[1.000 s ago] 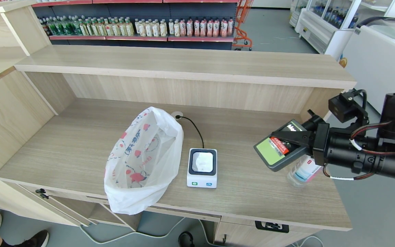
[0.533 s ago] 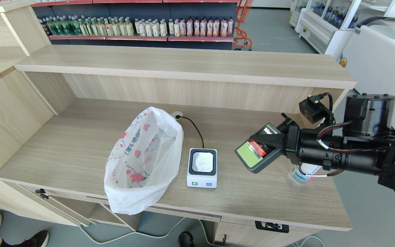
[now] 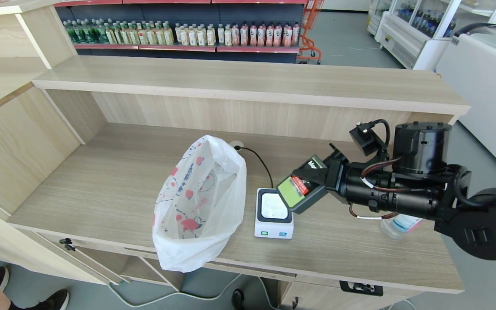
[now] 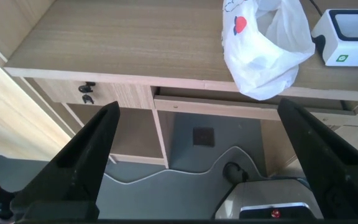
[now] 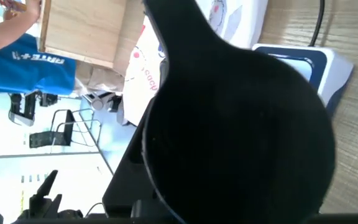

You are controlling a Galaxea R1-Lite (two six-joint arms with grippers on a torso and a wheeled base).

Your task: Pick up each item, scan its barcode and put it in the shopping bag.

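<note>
Wood-grain laminate covers the checkout counter, and near its front edge stands a white barcode scanner, a small cube with a dark-framed window facing up. The right gripper is clamped on a dark box with a green face and a small red patch. It holds the box tilted in the air just above the scanner's right rear corner, with the green face turned toward the scanner's left and a lower corner over the rim of the window. I cannot tell whether the box touches the scanner. Just to the scanner's left, a white plastic shopping bag printed with red shapes stands with its mouth open upward, and its lower folds spill over the counter's front edge. A black cable curves from behind the scanner to a round grommet in the countertop. To the scanner's right, partly hidden under the right arm, a clear plastic bottle with a pale label rests on the counter. The left gripper hangs above the level of the countertop and in front of the counter, well to the scanner's left, with its two dark fingers spread wide apart and nothing between them.
</note>
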